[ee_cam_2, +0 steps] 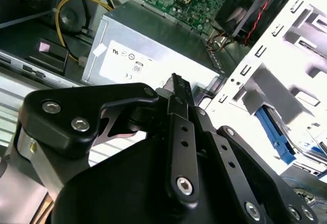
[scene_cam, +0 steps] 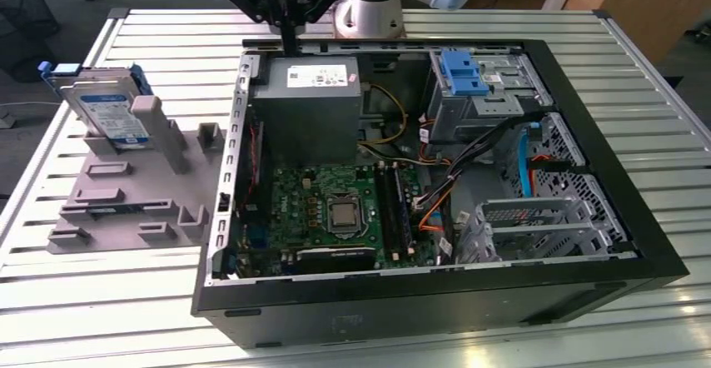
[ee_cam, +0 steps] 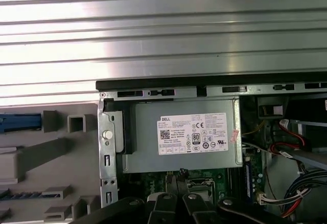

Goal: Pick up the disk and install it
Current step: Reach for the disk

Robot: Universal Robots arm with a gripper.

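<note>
The disk (scene_cam: 106,110), a silver drive with a white-and-blue label and a blue carrier frame, leans upright in a grey holder (scene_cam: 133,193) on the table, at the exterior view's left of the open computer case (scene_cam: 655,251). Its blue frame end (ee_cam: 20,122) also shows in the first wrist view. My gripper (scene_cam: 288,49) hangs over the case's far rim, above the grey power supply box (scene_cam: 305,101), well apart from the disk. The fingers (ee_cam_2: 176,89) are pressed together and hold nothing.
Inside the case lie a green motherboard (scene_cam: 333,206), cable bundles (scene_cam: 489,147), a bare blue latch bracket (scene_cam: 464,72) at the far bay and a metal drive cage (scene_cam: 534,226) at the exterior view's right. The slatted metal table (scene_cam: 111,318) surrounds the case.
</note>
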